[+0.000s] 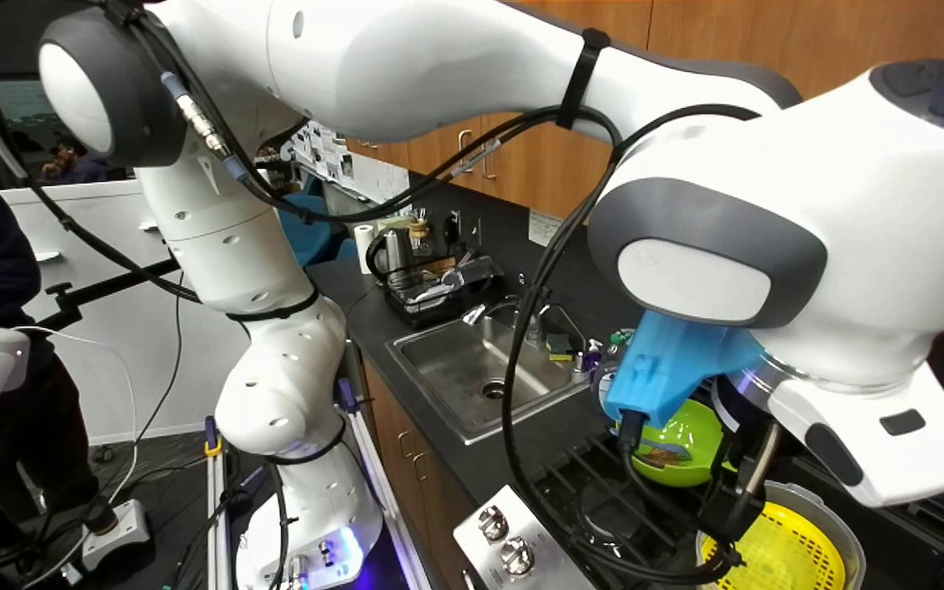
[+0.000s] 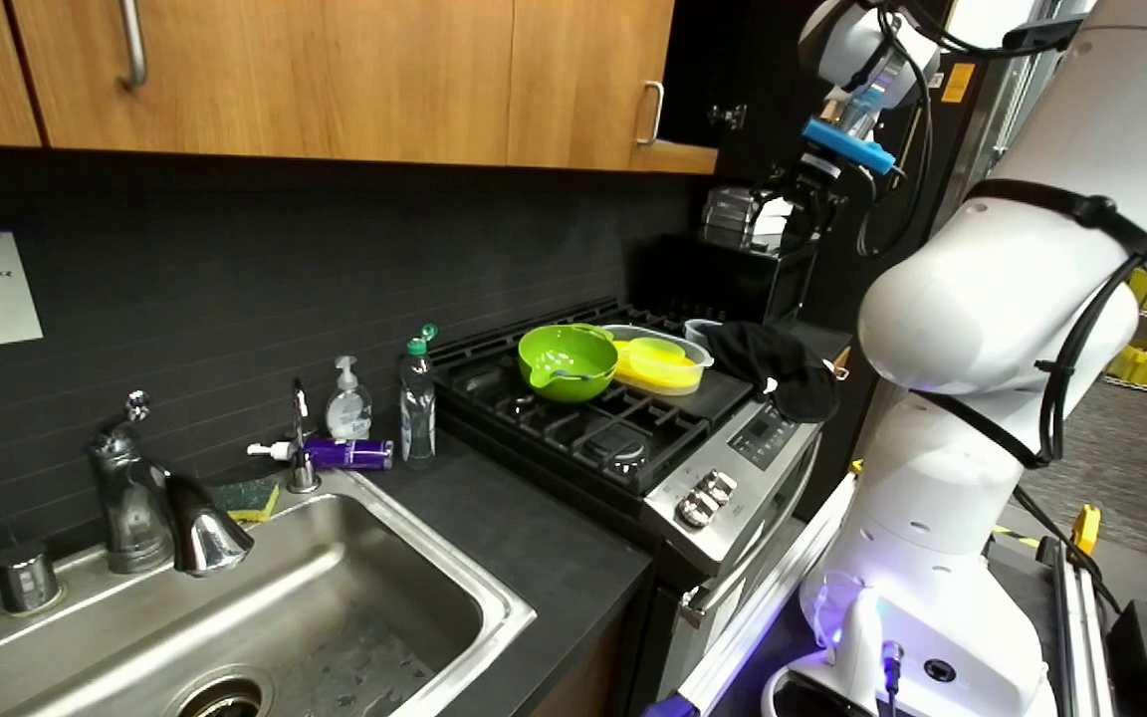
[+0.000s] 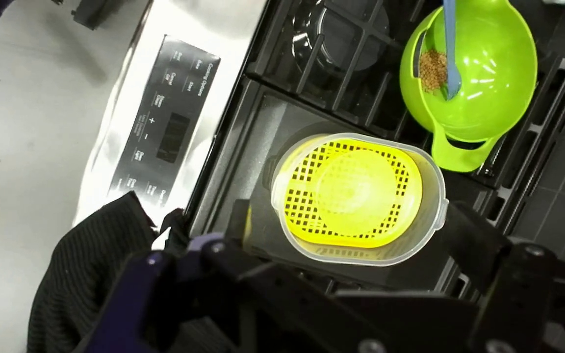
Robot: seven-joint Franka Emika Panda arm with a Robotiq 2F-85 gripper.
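Above the stove (image 3: pixel 174 122), the end effector (image 3: pixel 350 219) is hanging wide-spread and empty, the yellow strainer (image 3: pixel 353 193) sitting ungrasped below.

The translucent tub (image 3: pixel 432 196) and glossy bowl (image 3: pixel 491 93) are smooth plastic. Ribbed cloth (image 3: pixel 86 279) overlaps the stove's (image 3: pixel 218 24) shiny metal front edge.

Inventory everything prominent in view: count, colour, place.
Stove: 1, black and silver, beside counter
Bowl: 1, green, on stove
Spoon: 1, blue, in bowl
Tub: 1, clear, on stove
Strainer: 1, yellow, in tub
Cloth: 1, black, over stove edge
Sink: 1, silver, in counter
Taps: 2, silver, by sink
Bottles: 3, two clear, one purple, by sink
Kettle: 1, silver, on counter
Cabinets: several, brown, above counter
Arm: 1, white, beside counter
Claw: 1, black, open above stove
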